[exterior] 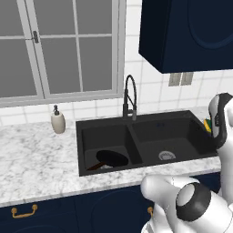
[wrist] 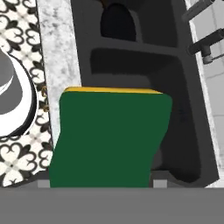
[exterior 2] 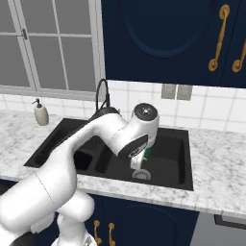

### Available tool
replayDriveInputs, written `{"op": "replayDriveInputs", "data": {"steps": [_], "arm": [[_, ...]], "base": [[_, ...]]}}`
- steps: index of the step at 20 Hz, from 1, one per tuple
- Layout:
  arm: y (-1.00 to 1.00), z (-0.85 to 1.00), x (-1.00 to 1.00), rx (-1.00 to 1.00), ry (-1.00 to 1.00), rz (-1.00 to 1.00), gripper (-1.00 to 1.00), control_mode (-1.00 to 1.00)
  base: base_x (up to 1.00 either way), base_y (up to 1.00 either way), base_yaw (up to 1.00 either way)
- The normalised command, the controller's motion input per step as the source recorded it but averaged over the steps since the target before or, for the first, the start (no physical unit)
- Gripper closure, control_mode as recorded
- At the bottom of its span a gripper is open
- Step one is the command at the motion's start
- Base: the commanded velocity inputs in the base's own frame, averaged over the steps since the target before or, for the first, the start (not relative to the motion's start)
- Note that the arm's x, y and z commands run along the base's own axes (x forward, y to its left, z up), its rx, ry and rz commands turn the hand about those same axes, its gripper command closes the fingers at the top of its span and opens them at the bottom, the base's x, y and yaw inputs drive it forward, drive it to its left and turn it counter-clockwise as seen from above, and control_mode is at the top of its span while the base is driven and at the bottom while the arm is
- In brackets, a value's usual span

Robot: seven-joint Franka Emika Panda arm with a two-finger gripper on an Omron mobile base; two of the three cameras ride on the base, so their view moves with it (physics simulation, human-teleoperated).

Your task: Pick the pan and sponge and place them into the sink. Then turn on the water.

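Nearest the hand cam, the sponge (wrist: 111, 140) sat right betw. the claw (wrist: 100, 183) tips, green face toward the lens, thin yellow edge along its far side; the claw was clamped on it. In the right base view the claw (exterior 2: 140, 161) hung from the bent white arm over the right basin of the sink (exterior 2: 185, 166), a sliver of green sponge (exterior 2: 148, 153) showing beside the wrist, w/ the round grey drain (exterior 2: 142, 175) just below. Farther left, the pan (exterior: 111, 158) lay in the left basin of the sink (exterior: 81, 150), reddish-brown handle pointing toward the front-left corner. The marble worktop (exterior: 32, 159) ran around the sink. Behind the divider stood the black coil faucet (exterior: 129, 98); no stream visible from it. Farther back-left, a beige soap dispenser (exterior: 58, 120) stood on the worktop near the window (exterior: 59, 45).
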Motion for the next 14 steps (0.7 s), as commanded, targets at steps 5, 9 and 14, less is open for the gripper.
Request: {"op": "replayDriveInputs", "data": {"steps": [5,9,14], "arm": [[1.00,0.41,0.00,-0.22,0.00,0.13,1.00,-1.00],[1.00,0.19,0.00,-0.25,0.00,0.13,1.00,-1.00],[1.00,0.02,0.00,-0.25,0.00,0.07,1.00,-1.00]], "base": [[0.00,0.00,0.00],[0.00,0.00,0.00],[0.00,0.00,0.00]]}}
